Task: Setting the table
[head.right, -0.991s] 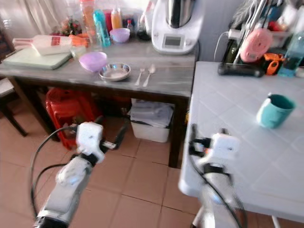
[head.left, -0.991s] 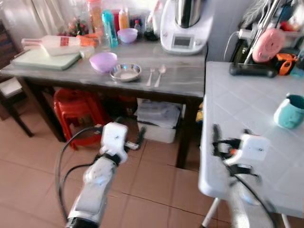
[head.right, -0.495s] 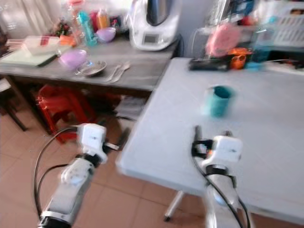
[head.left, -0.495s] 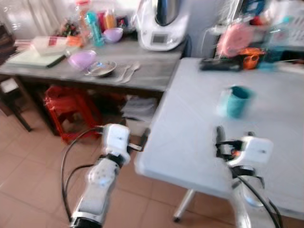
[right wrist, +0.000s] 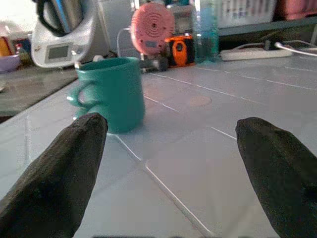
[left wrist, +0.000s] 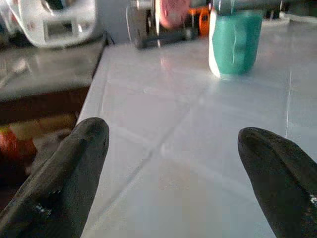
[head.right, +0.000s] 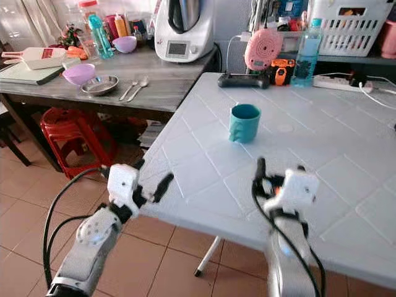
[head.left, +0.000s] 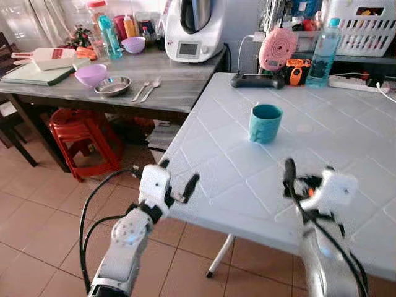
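1. The right gripper point(head.right: 277, 176) has its jaws wide and empty; it hangs low over the near part of the white tiled table point(head.right: 346, 185), and its wrist view shows the teal mug point(right wrist: 115, 94) off to the left, beyond the left finger.

2. The left gripper point(head.left: 178, 180) is also spread wide and holds nothing. It sits at the table's near left edge, with the mug far ahead in its wrist view.

3. The teal mug point(head.right: 244, 122) stands upright near the middle of the white table, well apart from both grippers, its handle seemingly turned toward the near left, though that is hard to be sure of from the head views.

4. Farther left, on the grey side table point(head.left: 179, 93), lie a steel dish point(head.left: 112, 85), a purple bowl point(head.left: 91, 74) and a fork and spoon point(head.left: 147, 90); these look like the settings yet to be brought over.

5. The step in hand appears to be lining up on the white table. To do it well, I judge the right gripper should advance level, keep its jaws wide until they straddle the mug body, clear the handle, and close low and square to avoid tipping it.

6. At the far edge, a pink fan point(head.right: 262, 49) and a water bottle point(head.right: 307, 44) should be kept clear of.
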Robot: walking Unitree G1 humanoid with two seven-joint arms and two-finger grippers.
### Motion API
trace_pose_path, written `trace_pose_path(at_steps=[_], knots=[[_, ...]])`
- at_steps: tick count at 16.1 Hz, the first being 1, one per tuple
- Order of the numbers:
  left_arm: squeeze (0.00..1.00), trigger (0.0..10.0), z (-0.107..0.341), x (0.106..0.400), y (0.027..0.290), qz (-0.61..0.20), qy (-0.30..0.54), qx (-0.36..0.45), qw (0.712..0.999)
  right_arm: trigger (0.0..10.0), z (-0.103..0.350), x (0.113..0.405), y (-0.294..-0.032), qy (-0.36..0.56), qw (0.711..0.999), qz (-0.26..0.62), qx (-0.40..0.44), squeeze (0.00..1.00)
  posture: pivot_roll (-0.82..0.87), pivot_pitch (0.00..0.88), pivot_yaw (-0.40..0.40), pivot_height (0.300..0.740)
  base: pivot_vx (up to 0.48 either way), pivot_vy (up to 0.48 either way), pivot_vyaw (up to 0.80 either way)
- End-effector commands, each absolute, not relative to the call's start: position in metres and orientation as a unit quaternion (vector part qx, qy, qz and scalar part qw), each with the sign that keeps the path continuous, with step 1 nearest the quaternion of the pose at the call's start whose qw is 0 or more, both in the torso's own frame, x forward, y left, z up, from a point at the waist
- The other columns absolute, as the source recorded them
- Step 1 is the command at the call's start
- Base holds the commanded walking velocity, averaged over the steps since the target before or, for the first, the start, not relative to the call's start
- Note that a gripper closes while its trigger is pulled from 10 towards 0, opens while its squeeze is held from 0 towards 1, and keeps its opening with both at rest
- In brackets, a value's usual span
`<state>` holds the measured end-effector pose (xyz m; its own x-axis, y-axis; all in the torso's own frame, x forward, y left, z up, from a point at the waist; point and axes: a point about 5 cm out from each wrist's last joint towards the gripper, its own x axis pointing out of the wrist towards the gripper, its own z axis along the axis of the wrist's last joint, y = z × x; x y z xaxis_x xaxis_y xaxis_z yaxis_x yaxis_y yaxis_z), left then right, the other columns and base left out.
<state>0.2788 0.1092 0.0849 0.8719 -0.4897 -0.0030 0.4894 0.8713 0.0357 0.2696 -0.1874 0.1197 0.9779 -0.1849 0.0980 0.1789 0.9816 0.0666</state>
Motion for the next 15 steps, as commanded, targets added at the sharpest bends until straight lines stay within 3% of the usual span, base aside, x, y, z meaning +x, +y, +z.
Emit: trace_pose_path(at_steps=[1,7,15], knots=[[0.0,10.0,0.08,0.278,0.115,-0.251,0.006,0.019,0.968,10.0,0.119,0.274,-0.184,-0.045,0.995,-0.077,0.034,0.0,0.06,0.012,0.083,0.74,0.0,0.0,0.0],[0.0,10.0,0.075,0.268,0.11,-0.316,0.02,-0.006,0.949,10.0,0.122,0.308,-0.175,-0.034,0.999,-0.036,0.017,0.0,0.1,0.051,0.069,0.74,0.0,0.0,0.0],[0.0,10.0,0.073,0.253,0.116,-0.316,0.031,-0.001,0.948,10.0,0.132,0.357,-0.163,0.0,1.0,-0.011,0.02,0.0,0.15,0.116,0.056,0.74,0.0,0.0,0.0]])
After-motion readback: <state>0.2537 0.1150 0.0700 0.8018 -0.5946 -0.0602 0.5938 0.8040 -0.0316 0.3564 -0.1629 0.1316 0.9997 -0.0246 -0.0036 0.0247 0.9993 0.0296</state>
